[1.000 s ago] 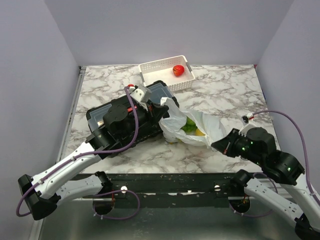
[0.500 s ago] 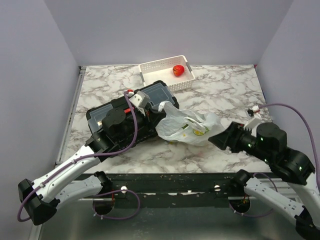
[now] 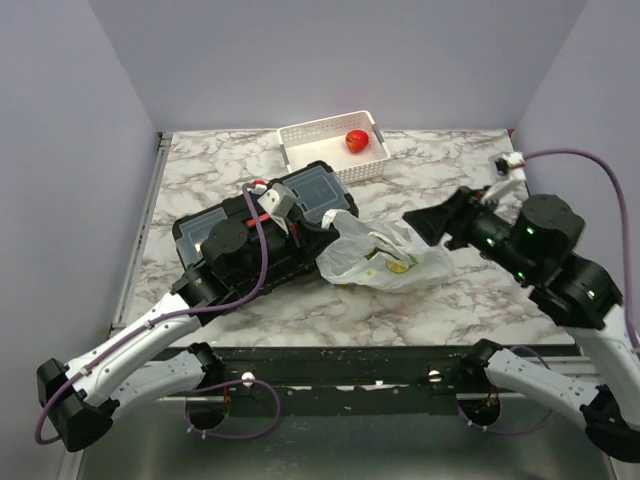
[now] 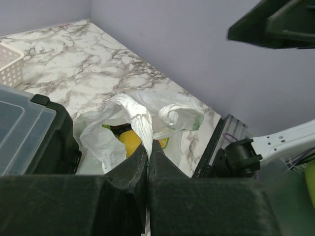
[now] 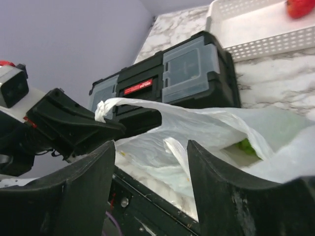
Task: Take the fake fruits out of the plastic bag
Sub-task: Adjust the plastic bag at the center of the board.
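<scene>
One yellow fruit (image 4: 129, 142), perhaps banana, in plastic bag (image 4: 98, 143).

The right gripper (image 3: 420, 222) has let go of the plastic bag (image 3: 385, 262), opened, and moved up; the bag has slumped.

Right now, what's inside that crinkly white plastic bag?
Through the mouth of the plastic bag a yellow fruit with a dark tip shows, plus a green piece. The crumpled folds cover the rest, so how many fruits are inside cannot be told.
</scene>
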